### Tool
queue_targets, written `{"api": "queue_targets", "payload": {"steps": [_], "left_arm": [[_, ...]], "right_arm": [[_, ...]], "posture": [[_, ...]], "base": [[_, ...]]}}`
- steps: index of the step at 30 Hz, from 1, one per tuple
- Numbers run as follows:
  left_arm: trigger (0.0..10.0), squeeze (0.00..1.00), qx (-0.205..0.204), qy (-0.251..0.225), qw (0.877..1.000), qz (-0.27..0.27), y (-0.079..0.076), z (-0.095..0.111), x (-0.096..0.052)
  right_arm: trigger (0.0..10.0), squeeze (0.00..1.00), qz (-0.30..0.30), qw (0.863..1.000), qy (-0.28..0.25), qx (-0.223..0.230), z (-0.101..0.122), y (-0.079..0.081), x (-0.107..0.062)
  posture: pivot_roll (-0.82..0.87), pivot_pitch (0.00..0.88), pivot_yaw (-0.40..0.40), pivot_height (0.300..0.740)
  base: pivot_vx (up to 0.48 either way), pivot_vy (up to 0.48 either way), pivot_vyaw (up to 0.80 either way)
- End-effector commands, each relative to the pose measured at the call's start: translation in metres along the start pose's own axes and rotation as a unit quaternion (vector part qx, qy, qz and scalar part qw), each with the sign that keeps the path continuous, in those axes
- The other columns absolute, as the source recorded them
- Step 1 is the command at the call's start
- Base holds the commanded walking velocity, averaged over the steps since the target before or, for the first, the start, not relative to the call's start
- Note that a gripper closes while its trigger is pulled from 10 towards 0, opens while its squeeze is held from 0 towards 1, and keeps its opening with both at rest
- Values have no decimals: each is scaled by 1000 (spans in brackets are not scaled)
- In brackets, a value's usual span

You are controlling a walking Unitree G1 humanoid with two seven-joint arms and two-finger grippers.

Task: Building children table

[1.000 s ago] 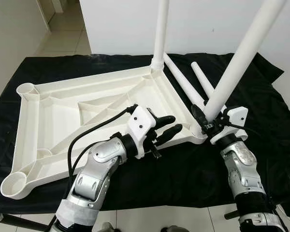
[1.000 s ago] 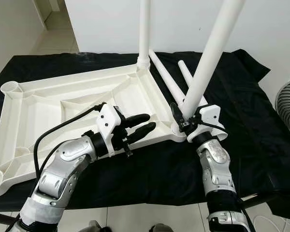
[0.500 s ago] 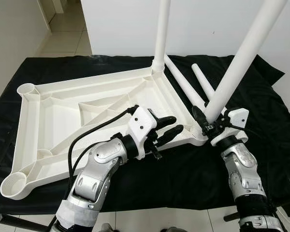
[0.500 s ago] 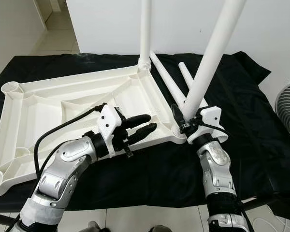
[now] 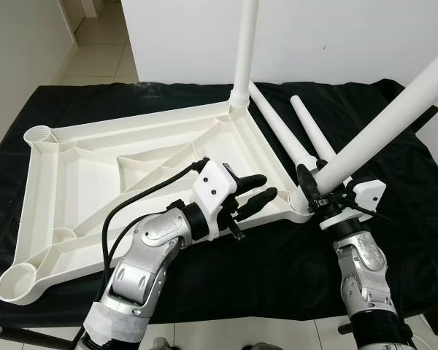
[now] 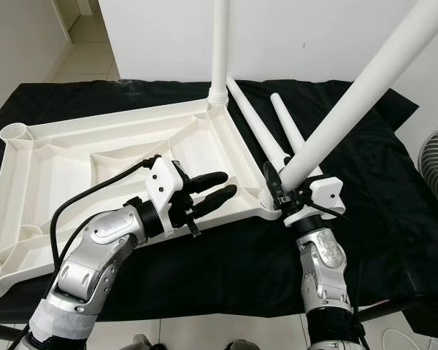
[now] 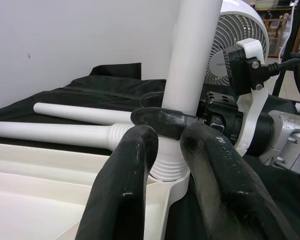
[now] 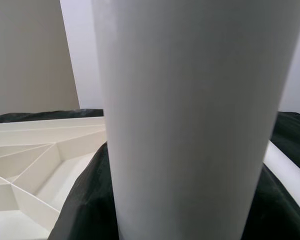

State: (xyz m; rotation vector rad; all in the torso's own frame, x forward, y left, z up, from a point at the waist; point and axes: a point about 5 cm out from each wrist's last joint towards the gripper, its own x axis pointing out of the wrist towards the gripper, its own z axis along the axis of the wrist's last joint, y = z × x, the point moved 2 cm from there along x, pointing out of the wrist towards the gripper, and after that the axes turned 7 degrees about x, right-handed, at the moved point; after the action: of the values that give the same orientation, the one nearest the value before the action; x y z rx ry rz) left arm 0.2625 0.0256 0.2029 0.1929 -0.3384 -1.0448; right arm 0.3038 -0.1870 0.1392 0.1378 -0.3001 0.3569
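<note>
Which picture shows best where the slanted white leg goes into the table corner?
The left wrist view: the leg and its ribbed foot in the corner socket sit close up, with the right gripper closed around the leg. The eye views show that joint small; the right wrist view shows the leg's bare shaft.

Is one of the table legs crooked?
Yes. The leg held by the right end effector leans steeply to the right at the near corner socket, while the far leg stands straight. It doesn't look screwed in square.
</note>
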Motion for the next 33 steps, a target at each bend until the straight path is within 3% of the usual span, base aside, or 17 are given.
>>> {"api": "queue_targets", "payload": {"steps": [1, 11, 17, 25, 33], "left_arm": [[10000, 0, -3, 5, 1000, 29, 4, -1, -2], [10000, 0, -3, 3, 1000, 29, 4, 0, 0], [10000, 0, -2, 3, 1000, 30, 5, 0, -1], [10000, 0, -1, 2, 999, 32, 5, 0, -1], [10000, 0, -1, 3, 1000, 30, 5, 1, -2]], "right_arm": [[10000, 0, -12, 989, 143, 31, -53, 3, -25], [10000, 0, -8, 977, 214, 14, -62, -5, -15], [10000, 0, -11, 975, 223, 7, -61, -10, -12], [10000, 0, -28, 973, 228, 23, -63, -14, -13], [10000, 0, -86, 972, 201, 88, -61, -27, -16]], "posture": [[-128, 95, 54, 740], [-131, 92, 51, 740], [-131, 92, 51, 740], [-127, 92, 48, 740], [-123, 96, 52, 740]], "base": [[0, 0, 0], [0, 0, 0], [0, 0, 0], [0, 0, 0], [0, 0, 0]]}}
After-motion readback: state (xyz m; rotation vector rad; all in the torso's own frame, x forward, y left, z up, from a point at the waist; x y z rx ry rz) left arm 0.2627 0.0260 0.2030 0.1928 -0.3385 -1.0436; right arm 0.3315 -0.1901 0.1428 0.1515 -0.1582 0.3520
